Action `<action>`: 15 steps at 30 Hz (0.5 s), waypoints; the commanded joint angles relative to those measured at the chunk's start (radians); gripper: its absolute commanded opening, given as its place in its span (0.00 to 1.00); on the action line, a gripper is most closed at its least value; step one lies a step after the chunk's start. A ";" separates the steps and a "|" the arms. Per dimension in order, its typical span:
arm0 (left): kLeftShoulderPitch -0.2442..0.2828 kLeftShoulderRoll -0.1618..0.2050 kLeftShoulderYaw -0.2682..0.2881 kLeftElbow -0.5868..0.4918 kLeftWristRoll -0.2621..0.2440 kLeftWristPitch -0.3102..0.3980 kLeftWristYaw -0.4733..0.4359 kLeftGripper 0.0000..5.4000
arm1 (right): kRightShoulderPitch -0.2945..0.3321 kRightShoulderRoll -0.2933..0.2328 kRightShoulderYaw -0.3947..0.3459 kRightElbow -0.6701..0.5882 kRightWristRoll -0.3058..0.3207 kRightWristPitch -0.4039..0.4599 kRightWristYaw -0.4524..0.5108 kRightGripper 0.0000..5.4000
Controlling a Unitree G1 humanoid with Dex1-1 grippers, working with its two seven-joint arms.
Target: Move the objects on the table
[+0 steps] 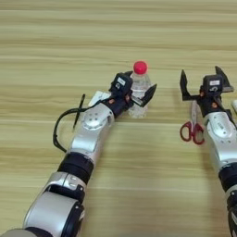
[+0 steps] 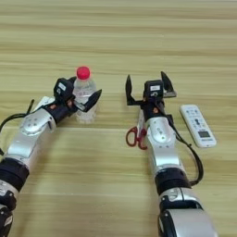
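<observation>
In the left eye view, the left gripper [image 1: 139,94] reaches up the wooden table [image 1: 115,41] to a small clear plastic bottle with a red cap [image 1: 140,88], which stands upright near the middle. Its two black fingers sit on either side of the bottle's body, one behind it and one at its right; they are still wide open, only beginning to close around it. A thin black pen [image 1: 79,111] lies just left of that arm's wrist, and a white edge, probably a flat object, peeks out from under the wrist. The right gripper [image 1: 203,83] hovers to the right with fingers spread wide and nothing between them. Red-handled scissors [image 1: 192,126] lie beside its forearm, handles toward the robot.

In the right eye view, the same bottle [image 2: 84,95] stands between the left gripper's fingers [image 2: 92,100]. The right gripper [image 2: 147,85] is wide open and empty, the scissors [image 2: 137,134] partly hidden by its arm. A white remote control [image 2: 198,125] lies flat just right of that arm.
</observation>
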 commanded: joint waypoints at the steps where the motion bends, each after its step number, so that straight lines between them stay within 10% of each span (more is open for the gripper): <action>1: -0.004 -0.005 0.000 -0.009 0.006 -0.008 -0.006 0.76 | 0.007 0.003 0.000 -0.008 -0.003 0.018 -0.007 1.00; 15: 0.017 0.000 0.007 -0.066 -0.003 0.008 -0.008 0.61 | 0.008 0.000 0.003 -0.008 -0.009 0.015 -0.009 1.00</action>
